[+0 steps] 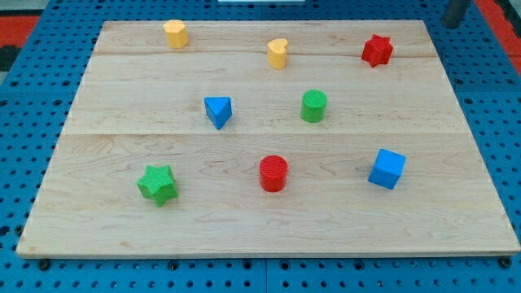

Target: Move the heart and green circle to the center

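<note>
A: Near edge of the worktop (98,236)?
B: Green star (157,184), red cylinder (273,173), blue cube (387,168) sitting apart.
A: Targets?
B: Green circle (314,106) standing right of centre, beside blue triangle (218,111); yellow heart (278,53) lying beyond, between yellow hexagon (175,33) and red star (377,50).
A: End effector?
B: Only a dark rod (456,13) showing top right; my tip is lying in view just off the board's corner, state unreadable.

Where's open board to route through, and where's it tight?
Open: the strip along the view's bottom under the green star, red cylinder and blue cube; the left side beside the blue triangle. Tightest: mid-board between the blue triangle, green circle and yellow heart. My tip sits at the top right corner, off the blocks.
</note>
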You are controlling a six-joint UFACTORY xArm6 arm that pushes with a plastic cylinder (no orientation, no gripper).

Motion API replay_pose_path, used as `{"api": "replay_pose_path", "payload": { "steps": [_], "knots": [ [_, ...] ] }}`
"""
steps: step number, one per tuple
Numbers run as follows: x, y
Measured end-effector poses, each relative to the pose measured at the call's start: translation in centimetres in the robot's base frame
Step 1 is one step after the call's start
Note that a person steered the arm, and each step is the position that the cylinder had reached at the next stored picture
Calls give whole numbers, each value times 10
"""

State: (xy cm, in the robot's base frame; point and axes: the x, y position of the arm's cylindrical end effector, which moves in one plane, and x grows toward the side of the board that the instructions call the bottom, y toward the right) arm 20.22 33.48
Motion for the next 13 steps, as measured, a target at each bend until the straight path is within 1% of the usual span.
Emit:
{"api": "replay_pose_path", "payload": {
  "steps": [2,3,4,5,6,7,8,9,11,13],
  "knots": [
    [5,1],
    [45,-9],
    [41,-83],
    [-9,-133],
    [-4,-180],
    [8,-250],
    [31,-294],
    [78,-321],
    [150,-327],
    [144,-214]
  ]
}}
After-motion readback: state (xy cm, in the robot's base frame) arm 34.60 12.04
